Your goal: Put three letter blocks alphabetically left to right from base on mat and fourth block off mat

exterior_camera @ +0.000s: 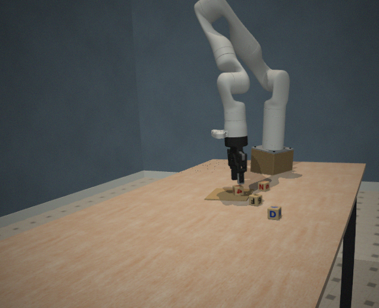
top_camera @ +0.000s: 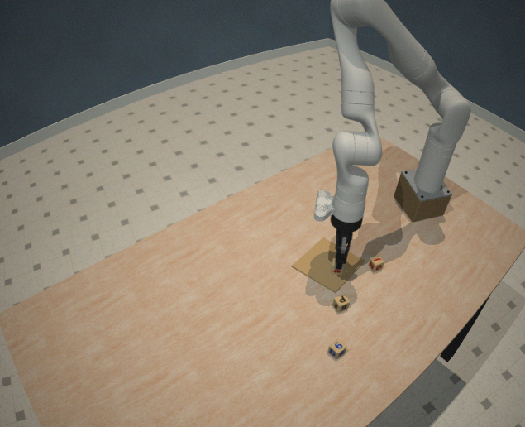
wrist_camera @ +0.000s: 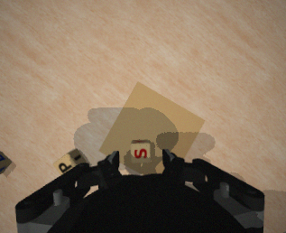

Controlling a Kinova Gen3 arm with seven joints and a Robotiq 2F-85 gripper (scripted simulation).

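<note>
A tan mat (top_camera: 325, 266) lies on the table; it also shows in the exterior view (exterior_camera: 219, 194) and the wrist view (wrist_camera: 154, 124). A block with a red S on top (wrist_camera: 140, 151) sits flat on the mat, near its edge (exterior_camera: 237, 190). My gripper (wrist_camera: 141, 156) (exterior_camera: 240, 179) is open and hangs just above this block, with a finger on each side. A block with P on top (top_camera: 341, 303) lies off the mat. A block with a red 1 or I on top (top_camera: 376, 263) lies off the mat. A block with a blue 6 on top (top_camera: 337, 349) lies farther out.
The arm's base stands on a brown box (top_camera: 422, 200) at the table's far end. The table's side edge runs close to the blocks (exterior_camera: 357, 199).
</note>
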